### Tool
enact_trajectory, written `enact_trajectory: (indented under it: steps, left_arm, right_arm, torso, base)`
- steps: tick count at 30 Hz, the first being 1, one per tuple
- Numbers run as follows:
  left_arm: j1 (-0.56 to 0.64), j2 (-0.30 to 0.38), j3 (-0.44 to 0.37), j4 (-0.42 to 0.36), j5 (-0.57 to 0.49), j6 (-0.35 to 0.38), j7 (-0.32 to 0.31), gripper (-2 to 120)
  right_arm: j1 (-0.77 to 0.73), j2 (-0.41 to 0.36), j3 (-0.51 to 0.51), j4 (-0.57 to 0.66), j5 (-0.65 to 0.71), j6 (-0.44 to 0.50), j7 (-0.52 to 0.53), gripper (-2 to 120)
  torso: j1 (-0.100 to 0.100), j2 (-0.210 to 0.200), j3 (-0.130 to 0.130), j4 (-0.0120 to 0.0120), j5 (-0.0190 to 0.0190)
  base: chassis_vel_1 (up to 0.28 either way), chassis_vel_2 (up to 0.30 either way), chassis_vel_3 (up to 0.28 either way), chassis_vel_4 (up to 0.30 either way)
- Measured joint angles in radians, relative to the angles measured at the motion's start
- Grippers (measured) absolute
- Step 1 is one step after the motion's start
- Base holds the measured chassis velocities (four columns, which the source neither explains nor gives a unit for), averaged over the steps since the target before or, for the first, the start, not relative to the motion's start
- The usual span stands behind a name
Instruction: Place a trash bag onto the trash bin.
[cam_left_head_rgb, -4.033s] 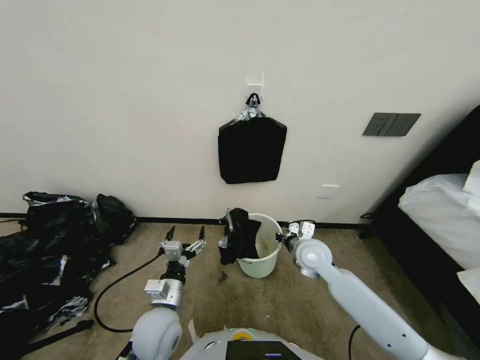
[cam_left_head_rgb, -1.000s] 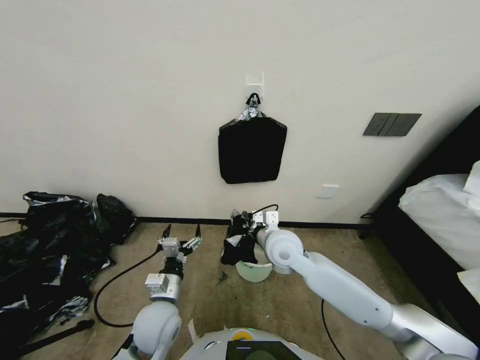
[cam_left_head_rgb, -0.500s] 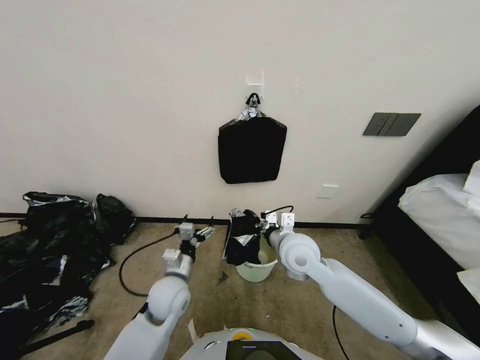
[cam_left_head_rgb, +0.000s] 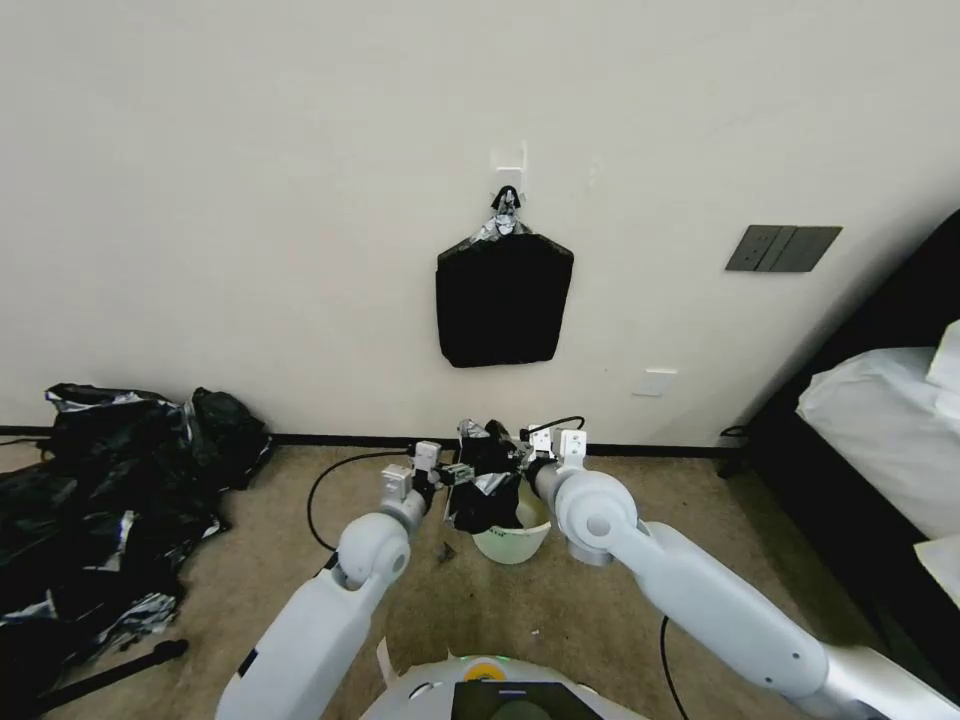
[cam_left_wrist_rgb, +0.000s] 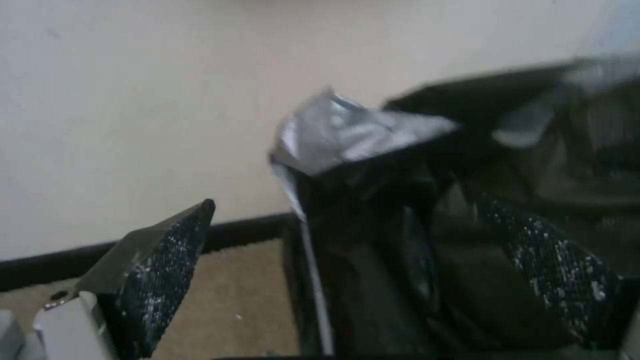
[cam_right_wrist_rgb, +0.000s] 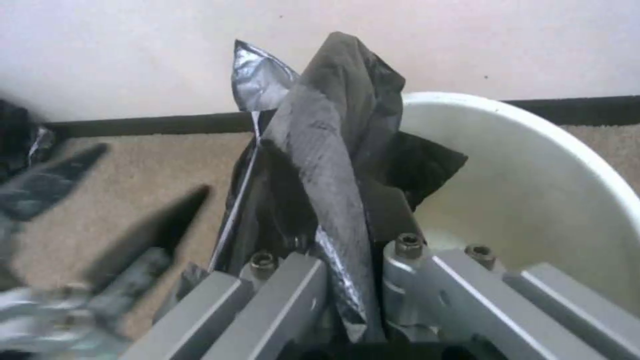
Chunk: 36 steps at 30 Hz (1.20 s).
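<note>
Nearest the robot, both arms reached forward to the trash bin (cam_left_head_rgb: 512, 540), which sat at 12 o'clock on the beige carpet (cam_left_head_rgb: 600, 620), near the skirting. The right gripper (cam_left_head_rgb: 512, 458) was clamped on a gathered fold of the trash bag (cam_left_head_rgb: 484, 490); in the right wrist view the film ran pinched between its two grey jaws. The bag hung bunched over the bin's 9 o'clock rim, mostly outside, one flap dipping inside.

The left gripper (cam_left_head_rgb: 455, 472) came in from 9 o'clock with jaws spread, nothing gripped; in the left wrist view its speckled pads (cam_left_wrist_rgb: 157, 280) bracketed the bag's (cam_left_wrist_rgb: 400, 240) edge.

Judgement: the step in hand is taking a second edge. Close on one layer only, at the mouth, then draw the two grips apart so the opening spans the rim.

Materials: bag thin, glossy black, creased, grey sheen. Bin (cam_right_wrist_rgb: 533, 185) smooth cream plastic, round, tapering.

Farther, at 12 o'clock, a flat black bundle (cam_left_head_rgb: 503, 300) hung on the wall.
</note>
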Motion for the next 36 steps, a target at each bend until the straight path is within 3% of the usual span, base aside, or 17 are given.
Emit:
enact_trajectory:
  steps: [9,16,36]
  left_arm:
    - [-0.036,-0.026,0.039,0.055,-0.015,0.034,0.004,100]
    - [-0.063,-0.065,0.056,0.160,0.000,0.050,0.002,100]
    - [-0.040,-0.053,0.030,0.156,0.039,0.047,-0.032,100]
  right_arm:
    - [-0.004,-0.001,0.005,-0.004,-0.002,0.009,0.001,0]
    - [-0.011,-0.010,0.018,0.010,0.002,0.024,0.028,0]
    - [-0.073,-0.073,0.067,0.080,0.005,0.031,0.051,0]
  torso:
    - [0.000,0.000,0.000,0.0000,0.0002]
    - [0.000,0.000,0.000,0.0000,0.0000]
    - [0.000,0.000,0.000,-0.0001,0.0000]
  base:
    - [0.000,0.000,0.000,0.000]
    - [0.000,0.000,0.000,0.000]
    - [0.000,0.000,0.000,0.000]
